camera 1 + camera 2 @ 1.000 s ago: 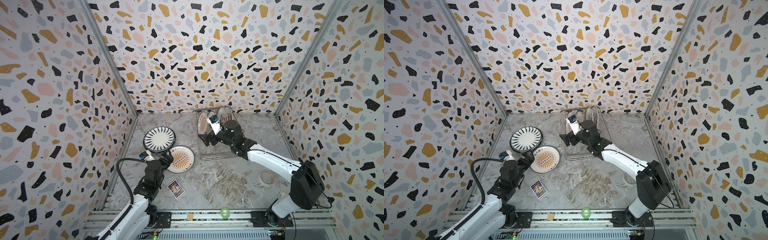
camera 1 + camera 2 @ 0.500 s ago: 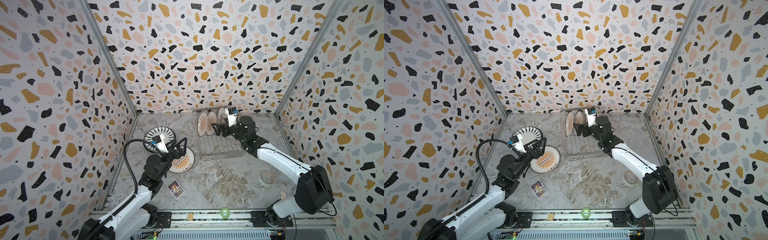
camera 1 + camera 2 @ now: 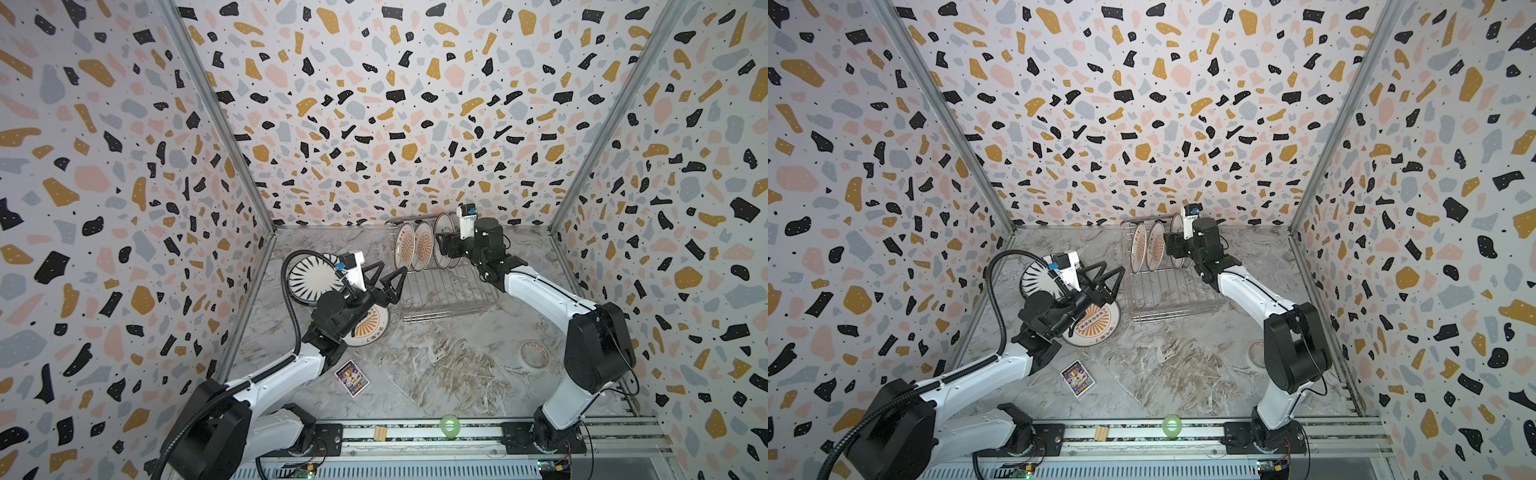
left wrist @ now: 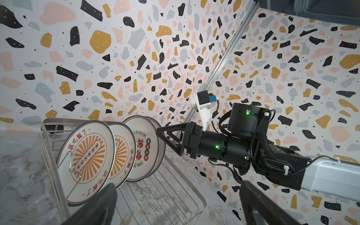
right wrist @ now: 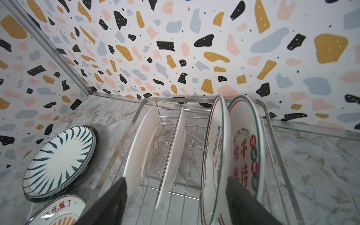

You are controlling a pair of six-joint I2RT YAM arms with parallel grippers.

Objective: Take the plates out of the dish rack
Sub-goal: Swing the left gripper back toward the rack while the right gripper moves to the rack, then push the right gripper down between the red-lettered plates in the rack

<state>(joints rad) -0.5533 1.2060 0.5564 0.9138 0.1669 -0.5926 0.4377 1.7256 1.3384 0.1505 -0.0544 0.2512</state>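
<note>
At the far left a striped plate (image 3: 309, 277) lies flat on the counter (image 3: 457, 374). A sunburst plate (image 3: 372, 328) lies flat just beside it, partly hidden under the left arm. The left end effector (image 3: 393, 267), low beside that plate a second ago, now hangs raised above it, its jaws wide apart and empty, pointing toward the dish rack (image 3: 444, 311). A purple card (image 3: 352, 377) lies near the front. The dish rack stands by the back wall with four plates upright at its far end: a sunburst pair (image 3: 415, 249), then a red-character pair (image 3: 444, 226). The right end effector (image 3: 441, 245), at the rack's left end a second ago, has shifted right to the red-character pair. Its jaws are apart. In the right wrist view one red-character plate (image 5: 214, 155) runs between the fingers (image 5: 243, 194); one finger covers part of its neighbour, and whether either finger touches a rim cannot be made out. In both top views the end effector hides much of that pair. At the right a tape ring (image 3: 534, 353) lies on the counter.
</note>
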